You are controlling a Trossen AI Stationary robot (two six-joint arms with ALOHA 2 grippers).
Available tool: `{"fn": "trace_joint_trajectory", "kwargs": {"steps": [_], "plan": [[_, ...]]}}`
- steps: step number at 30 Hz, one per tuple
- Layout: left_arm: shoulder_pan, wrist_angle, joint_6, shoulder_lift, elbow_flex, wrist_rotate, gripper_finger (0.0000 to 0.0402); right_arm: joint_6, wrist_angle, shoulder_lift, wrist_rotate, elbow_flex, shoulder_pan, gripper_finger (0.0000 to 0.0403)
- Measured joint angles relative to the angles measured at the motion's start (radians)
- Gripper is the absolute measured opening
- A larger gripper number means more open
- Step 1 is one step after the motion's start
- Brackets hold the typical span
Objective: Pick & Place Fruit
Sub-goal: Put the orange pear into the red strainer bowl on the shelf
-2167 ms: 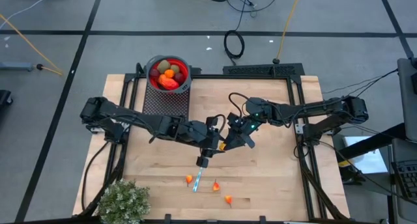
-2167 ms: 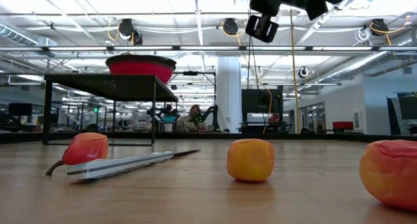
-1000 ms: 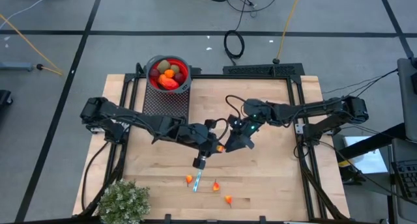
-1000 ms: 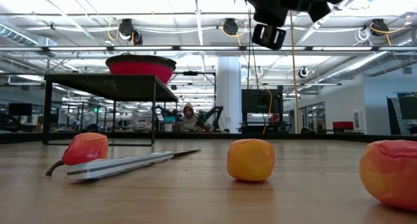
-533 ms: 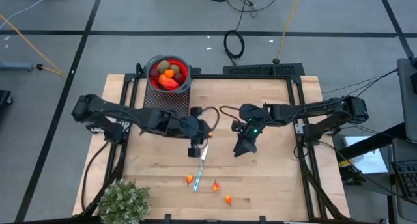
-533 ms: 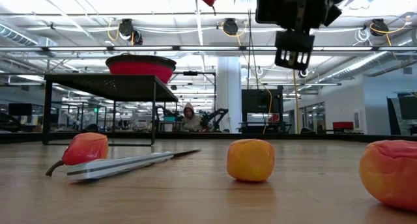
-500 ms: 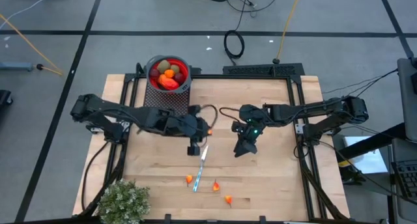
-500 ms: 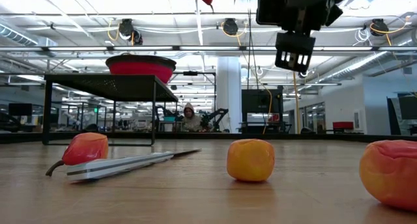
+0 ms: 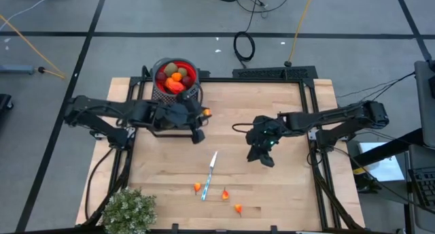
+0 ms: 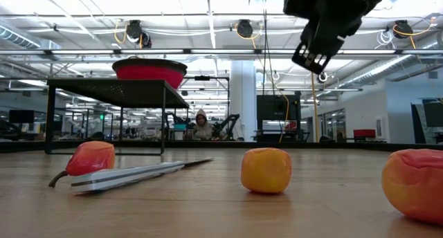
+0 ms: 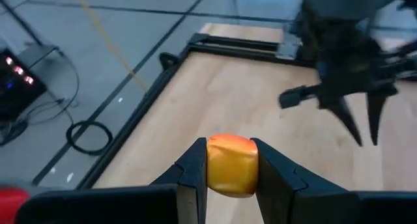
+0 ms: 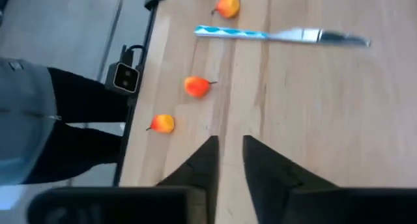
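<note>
Wooden table (image 9: 285, 186): orange fruit (image 11: 230, 166) is pinched by left gripper (image 9: 202, 115) at five o'clock from bowl (image 9: 176, 76); a loosened pinch risks dropping it short. Right gripper (image 12: 228, 160), nearly closed, is empty.

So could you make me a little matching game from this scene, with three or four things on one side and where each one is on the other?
Things:
1. small orange toy fruit
2. silver knife with a blue handle
3. red bowl of mixed fruit
4. bushy grey-green plant

Places:
A. on the black mesh stand at the table's far edge
B. at the table's near left corner
C. pinched between the left gripper's fingers
D. flat on the wood, mid-table

Pairs: 1-C, 2-D, 3-A, 4-B
</note>
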Motion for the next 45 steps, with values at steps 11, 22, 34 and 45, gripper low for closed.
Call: {"fn": "trace_joint_trajectory", "kwargs": {"steps": [11, 22, 34, 45], "plan": [[0.139, 0.009, -0.121, -0.015, 0.000, -0.010, 0.0088, -0.172, -0.054, -0.204, 0.072, 0.000, -0.001, 0.0008], [0.391, 0.004, -0.169, -0.030, 0.000, 0.020, 0.0088, -0.256, -0.125, -0.385, 0.156, 0.000, -0.003, 0.0001], [0.702, 0.001, -0.114, -0.024, 0.000, 0.256, 0.0088, -0.274, -0.240, -0.522, 0.200, 0.000, -0.004, 0.0001], [0.848, -0.025, -0.138, 0.039, 0.000, 0.509, 0.0088, -0.298, -0.332, -0.593, 0.200, -0.001, -0.004, 0.0000]]}}
